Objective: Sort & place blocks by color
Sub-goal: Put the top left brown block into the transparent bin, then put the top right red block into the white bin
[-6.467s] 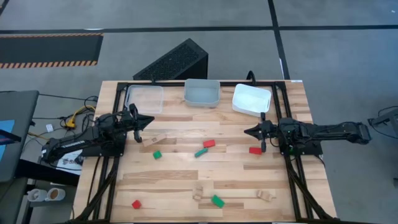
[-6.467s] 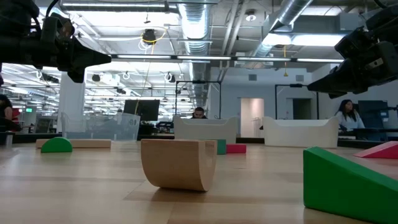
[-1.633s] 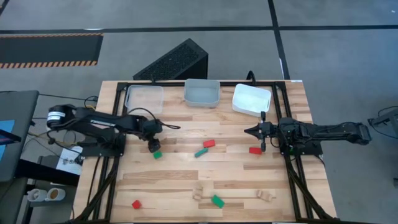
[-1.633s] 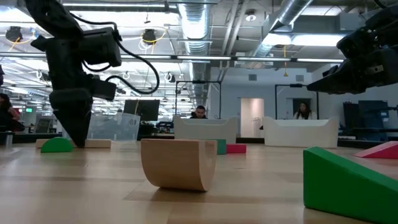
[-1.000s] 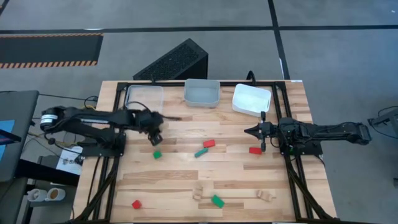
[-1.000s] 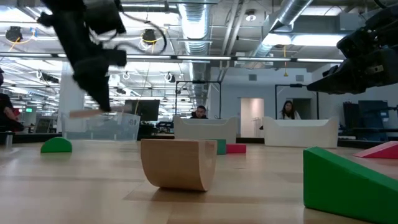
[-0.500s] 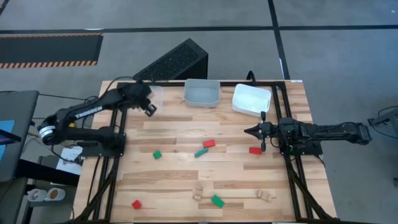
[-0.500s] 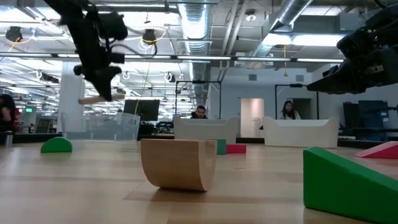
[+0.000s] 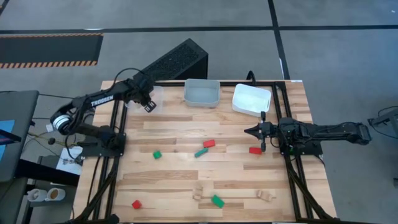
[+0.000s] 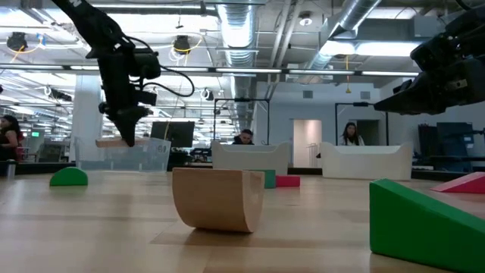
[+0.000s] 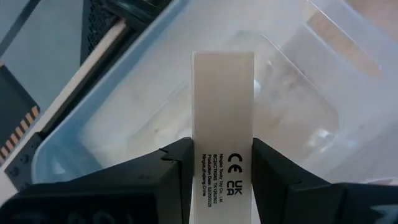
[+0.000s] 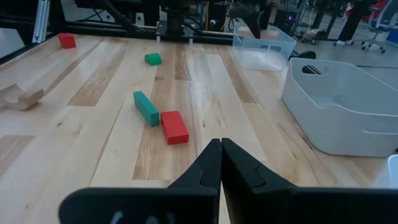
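Note:
My left gripper (image 9: pixel 148 104) is up over the clear tray (image 9: pixel 142 98) at the table's far left and is shut on a plain light wood brick (image 11: pixel 222 106). In the low view the brick (image 10: pixel 114 142) lies level just above the tray's rim. My right gripper (image 9: pixel 262 132) is shut and hovers at the right, beside a red brick (image 9: pixel 255 150). Flat on the table lie a green half-round (image 9: pixel 157 154), a red brick (image 9: pixel 209 143), a green brick (image 9: pixel 201 152), a red cube (image 9: pixel 136 203), a green wedge (image 9: pixel 217 200) and two wood pieces (image 9: pixel 199 191). My left gripper pinches the wood brick between its two fingers (image 11: pixel 177 168), one on each long side, near its printed end (image 11: pixel 222 177). The fingers come from above, pointing down. The brick is lifted clear, lies level and sticks out past the fingers over the clear tray.
A grey-clear tray (image 9: pixel 202 93) and a white tray (image 9: pixel 252 99) stand along the far edge beside the clear one. A black slanted box (image 9: pixel 174 60) sits beyond the far edge. The loose blocks lie across the table's middle and near side.
My left gripper, having shut on the wood brick, has swung from above the table's left middle toward the far edge, coming over the clear tray, and has then dipped slightly toward its rim. The brick has travelled with it, staying level.

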